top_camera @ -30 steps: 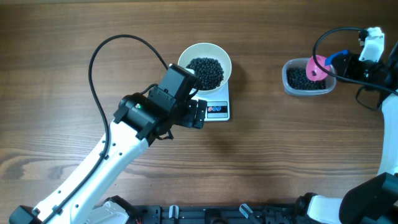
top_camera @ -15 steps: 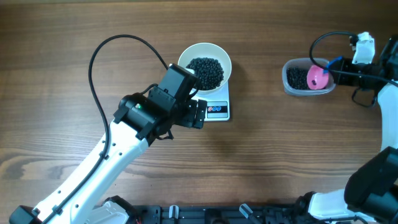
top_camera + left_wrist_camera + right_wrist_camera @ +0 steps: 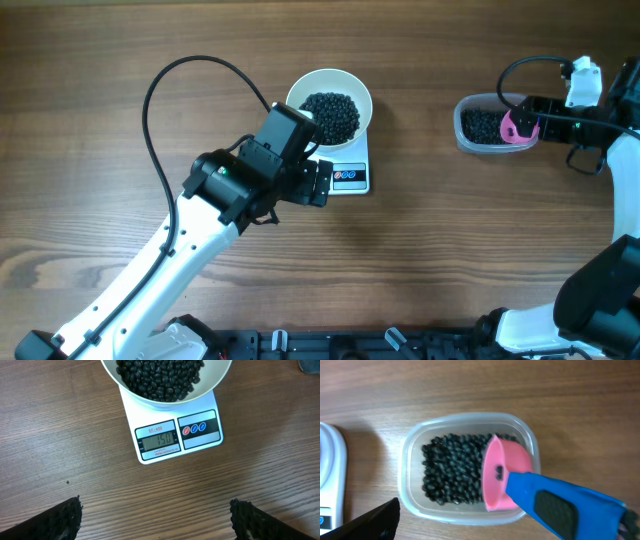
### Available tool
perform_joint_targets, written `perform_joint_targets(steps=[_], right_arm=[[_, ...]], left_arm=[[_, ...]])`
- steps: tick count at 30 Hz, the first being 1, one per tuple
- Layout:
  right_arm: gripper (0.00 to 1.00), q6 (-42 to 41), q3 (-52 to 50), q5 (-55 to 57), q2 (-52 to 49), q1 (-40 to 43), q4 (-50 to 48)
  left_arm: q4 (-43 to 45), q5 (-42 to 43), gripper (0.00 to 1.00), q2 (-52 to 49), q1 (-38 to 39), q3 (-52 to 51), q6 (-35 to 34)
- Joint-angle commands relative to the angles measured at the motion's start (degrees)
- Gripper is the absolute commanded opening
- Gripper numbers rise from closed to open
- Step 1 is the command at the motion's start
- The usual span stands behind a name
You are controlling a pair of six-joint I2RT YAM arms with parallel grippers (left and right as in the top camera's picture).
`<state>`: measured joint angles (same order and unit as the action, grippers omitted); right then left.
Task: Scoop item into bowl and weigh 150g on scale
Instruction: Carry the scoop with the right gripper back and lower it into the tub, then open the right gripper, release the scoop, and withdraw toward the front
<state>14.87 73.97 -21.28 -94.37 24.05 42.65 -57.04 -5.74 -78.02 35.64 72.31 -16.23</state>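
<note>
The whole picture is filled by a brown wood-grain table (image 3: 480, 250), with a black rail (image 3: 330, 345) seen along its near edge; nothing of the room beyond it is shown. The left arm (image 3: 180, 250), white with a black cable (image 3: 160, 80) looped above it, is stretched up from the near left corner, and the left end effector (image 3: 157, 510) is held just in front of the scale, its fingers spread wide with only bare table between them. The right arm (image 3: 620, 200) is reached in from the far right edge.

Now to the middle: the white square scale (image 3: 352, 160) is set flat on the table, and the white bowl (image 3: 300, 95) is seated on its platform, filled with black beans (image 3: 330, 115). Well apart to the right, a clear plastic tub (image 3: 462, 125) is found, more beans heaped inside. A pink scoop (image 3: 502, 477) is laid tilted in the tub, its blue handle (image 3: 560, 505) pointed back over the rim. The right end effector (image 3: 506, 521) is spread wide around that handle; contact cannot be told.

On the grey display (image 3: 159, 439), 150 is read. Red and blue buttons (image 3: 194, 428) are seen beside it.
</note>
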Motion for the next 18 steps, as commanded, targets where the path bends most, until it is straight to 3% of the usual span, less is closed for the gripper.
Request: perform_joint_targets(steps=[1, 18], right_arm=[[1.00, -0.09, 0.48, 5.68, 3.04, -0.24, 0.55], [1.00, -0.74, 0.50, 6.49, 8.70, -2.84, 8.70]], left_arm=[[-0.02, 0.09, 1.00, -0.11, 0.26, 0.87, -0.52], [-0.02, 0.09, 1.00, -0.11, 0.26, 0.87, -0.52]])
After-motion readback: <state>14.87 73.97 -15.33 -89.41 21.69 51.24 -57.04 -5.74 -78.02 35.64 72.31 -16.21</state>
